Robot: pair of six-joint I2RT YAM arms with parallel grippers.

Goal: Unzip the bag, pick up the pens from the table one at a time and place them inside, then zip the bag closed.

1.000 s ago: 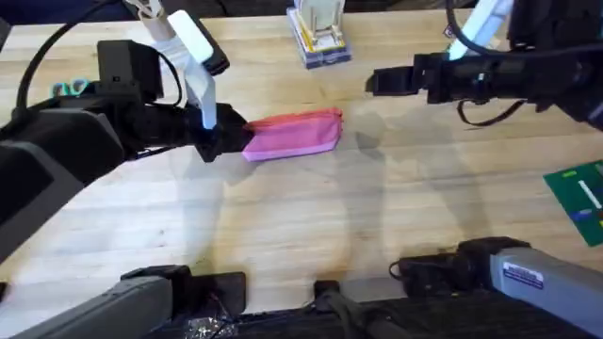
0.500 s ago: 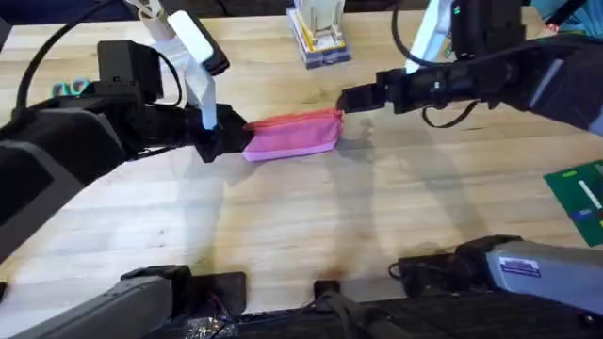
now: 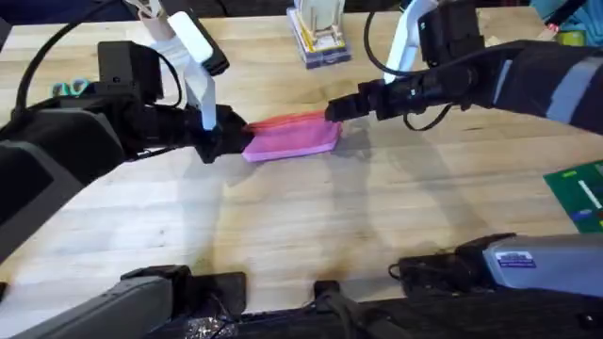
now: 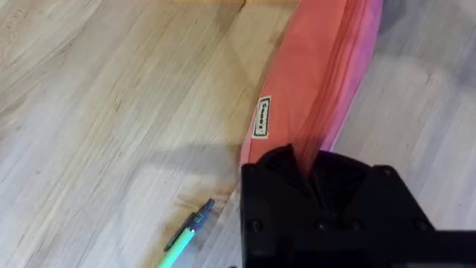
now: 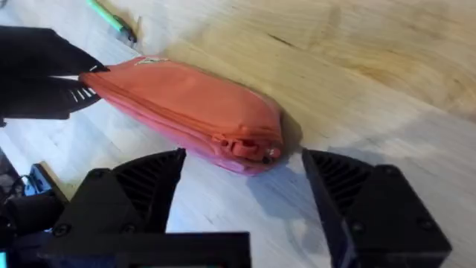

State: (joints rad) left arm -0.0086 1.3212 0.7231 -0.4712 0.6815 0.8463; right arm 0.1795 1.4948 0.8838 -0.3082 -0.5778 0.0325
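Observation:
The pink bag (image 3: 294,137) lies on the table (image 3: 311,226), zipper along its top edge. My left gripper (image 3: 224,141) is shut on the bag's left end; the left wrist view shows the black fingers (image 4: 309,175) pinching the fabric of the bag (image 4: 312,82). My right gripper (image 3: 335,109) hovers at the bag's right end. It is open, one finger (image 5: 141,186) on each side of the zipper pull (image 5: 249,147) without touching it. A mint-green pen (image 4: 184,238) with a dark tip lies on the table beside the left gripper, and the pen (image 5: 111,18) lies beyond the bag (image 5: 186,100).
Teal-handled scissors (image 3: 68,89) lie at the far left. A small box of cards (image 3: 318,36) stands at the back centre. A green object (image 3: 579,193) sits at the right edge. Bare wood stretches in front of the bag.
My right arm has swung left and down from the right side until its open gripper reached the bag's right end. The left gripper and the bag have stayed still.

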